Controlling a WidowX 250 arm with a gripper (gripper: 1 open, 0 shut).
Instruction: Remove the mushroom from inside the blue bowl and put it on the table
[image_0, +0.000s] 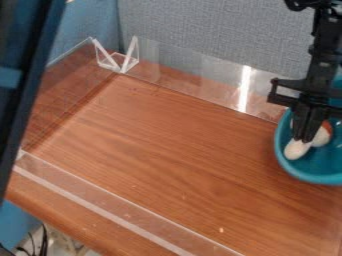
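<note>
At the right edge of the camera view stands the blue bowl (315, 168), partly cut off by the frame. My gripper (309, 132) reaches down from above into the bowl's mouth. Its dark fingers are shut on the mushroom (297, 147), whose cream-white stem pokes out below the fingertips, with a bit of reddish cap beside them. The mushroom hangs over the bowl's left inner side, about level with the rim. The table (160, 150) is reddish-brown wood grain and stretches left and forward of the bowl.
Low clear acrylic walls (201, 70) edge the table at the back and along the front (120, 215). A small clear bracket (116, 55) stands at the back left corner. A dark out-of-focus beam (20, 90) crosses the left foreground.
</note>
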